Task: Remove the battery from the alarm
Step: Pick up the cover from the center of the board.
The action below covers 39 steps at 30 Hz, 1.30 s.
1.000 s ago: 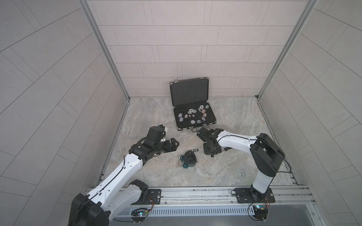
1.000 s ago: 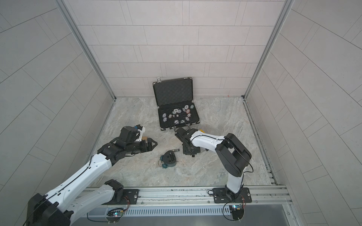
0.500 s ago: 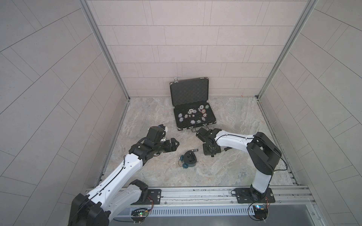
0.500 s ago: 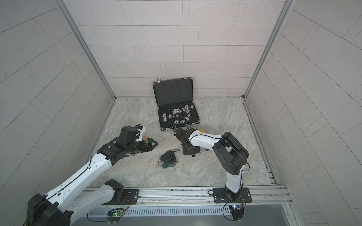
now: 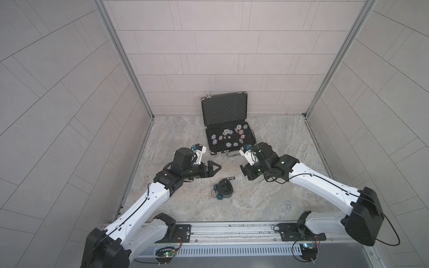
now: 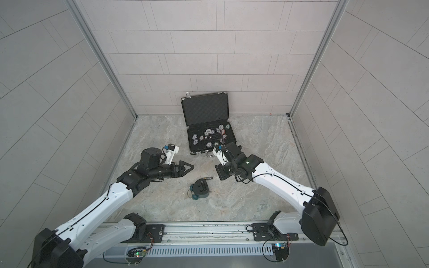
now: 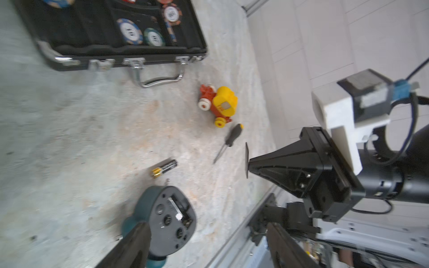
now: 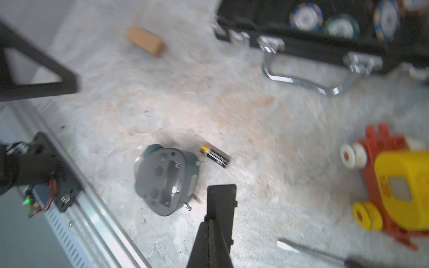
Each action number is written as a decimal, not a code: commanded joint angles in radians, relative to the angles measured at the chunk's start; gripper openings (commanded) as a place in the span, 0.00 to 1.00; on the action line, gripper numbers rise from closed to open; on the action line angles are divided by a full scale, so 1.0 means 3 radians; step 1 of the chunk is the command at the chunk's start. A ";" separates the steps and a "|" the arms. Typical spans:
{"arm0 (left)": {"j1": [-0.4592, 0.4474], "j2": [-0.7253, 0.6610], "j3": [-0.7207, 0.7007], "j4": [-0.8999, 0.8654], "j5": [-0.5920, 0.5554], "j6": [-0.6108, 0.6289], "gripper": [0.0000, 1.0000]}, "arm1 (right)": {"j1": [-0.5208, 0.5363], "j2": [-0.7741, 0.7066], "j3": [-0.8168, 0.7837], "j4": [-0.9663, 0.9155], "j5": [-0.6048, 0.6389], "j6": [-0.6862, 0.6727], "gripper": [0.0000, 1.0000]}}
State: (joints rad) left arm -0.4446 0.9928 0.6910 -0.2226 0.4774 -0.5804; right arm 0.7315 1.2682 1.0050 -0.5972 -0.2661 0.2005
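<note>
The alarm [image 5: 224, 189] [image 6: 200, 188] lies face down on the floor between my two arms, its dark back up and the battery slot open [image 7: 169, 220] [image 8: 166, 181]. The battery [image 5: 231, 178] [image 6: 208, 178] lies loose on the floor just beside the alarm's pointed end [image 7: 164, 168] [image 8: 214, 156]. My left gripper [image 5: 216, 168] [image 6: 189, 167] [image 7: 209, 246] hovers left of and behind the alarm, open and holding nothing. My right gripper [image 5: 246, 171] [image 6: 219, 171] [image 8: 220, 204] hangs right of the battery, jaws shut on the thin black battery cover.
An open black case [image 5: 224, 111] [image 6: 204, 109] of poker chips stands at the back wall. A red and yellow toy car [image 7: 218, 105] [image 8: 394, 185] and a screwdriver [image 7: 228, 141] lie under my right arm. A wooden block [image 8: 145, 44] lies far left. A metal rail [image 5: 232, 228] edges the front.
My right gripper's jaws have closed, and that arm has swung its elbow far out to the right. The left arm, the alarm and the battery have stayed where they were.
</note>
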 commanded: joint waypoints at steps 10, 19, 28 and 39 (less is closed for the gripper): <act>-0.0071 0.0900 0.0385 0.0632 0.1050 -0.0979 0.57 | 0.0044 -0.0203 -0.0141 0.0331 -0.0110 -0.1164 0.00; -0.0299 0.1283 0.0591 0.0567 0.0970 -0.0981 0.43 | 0.0107 -0.0204 -0.0139 0.0360 -0.0104 -0.1181 0.00; -0.0354 0.1421 0.0658 0.0453 0.0971 -0.0979 0.21 | 0.0151 -0.0143 -0.0104 0.0344 -0.0080 -0.1194 0.00; -0.0370 0.1388 0.0747 0.0093 0.0910 -0.0839 0.00 | 0.0185 -0.0113 -0.0041 0.0322 -0.0047 -0.1085 0.06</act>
State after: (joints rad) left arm -0.5507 1.4097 0.8879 -0.1368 0.7448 -0.8581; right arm 0.7811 1.2381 0.9596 -0.5125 -0.2943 -0.1452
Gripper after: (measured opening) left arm 0.040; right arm 0.064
